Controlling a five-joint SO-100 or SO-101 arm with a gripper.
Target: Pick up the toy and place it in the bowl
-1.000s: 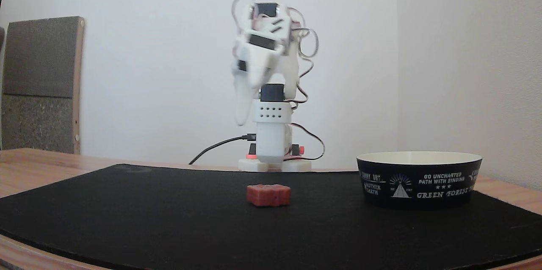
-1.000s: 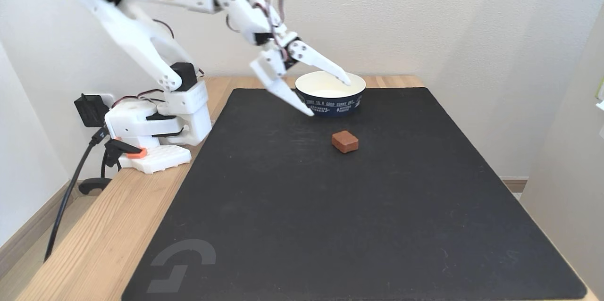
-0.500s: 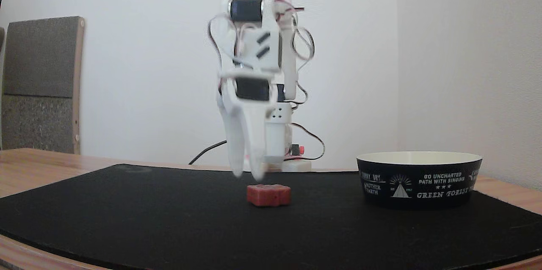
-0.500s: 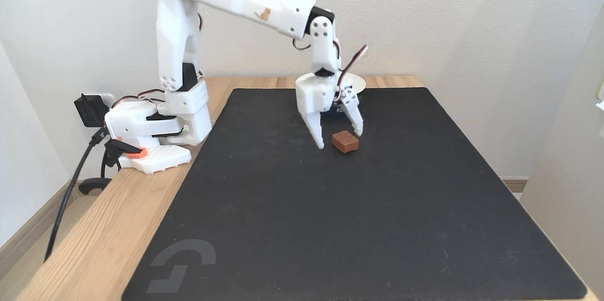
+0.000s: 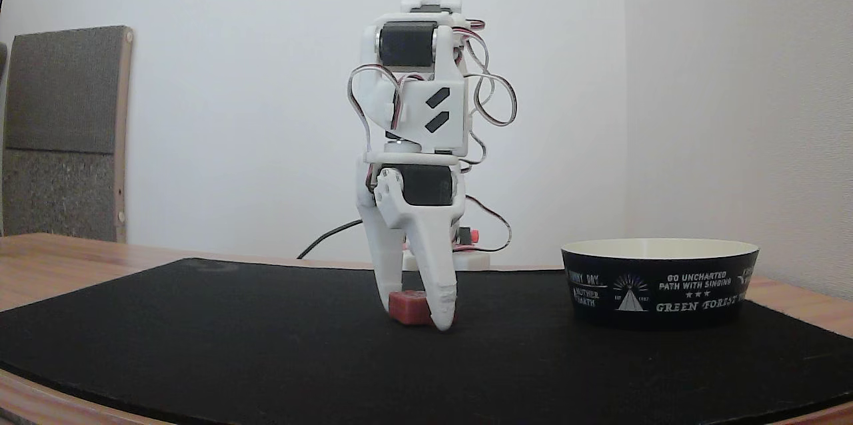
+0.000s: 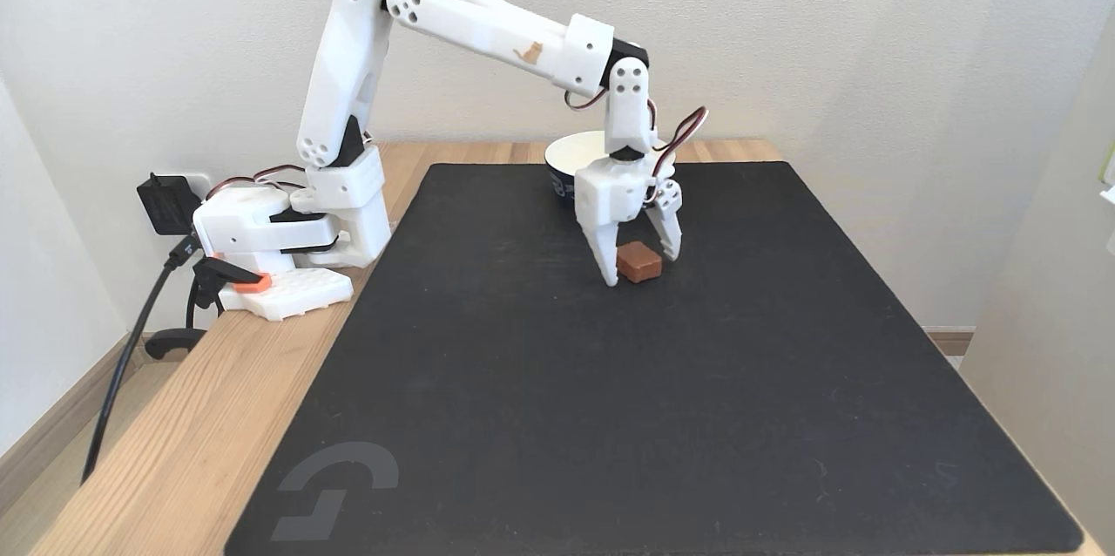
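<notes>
Right now you are looking at a wooden table (image 6: 183,443) that is carrying a large black mat (image 6: 610,417), which is covering most of its top out to the near and right edges in the high fixed view. Your white arm (image 6: 488,16) is standing on its base at the table's left edge in that view and is reaching out over the far half of the mat, with the wrist pointing straight down. The bowl (image 5: 660,284) is sitting on the mat near its far edge, just behind the wrist in the high view and well to the right of the arm in the low fixed view, apart from everything else. Your gripper (image 6: 643,267) is standing with its jaws apart, one finger on each side of the toy (image 6: 639,261), tips down at the mat. The toy (image 5: 408,307) is lying flat on the mat between the fingers; whether they are touching it, you cannot tell.
</notes>
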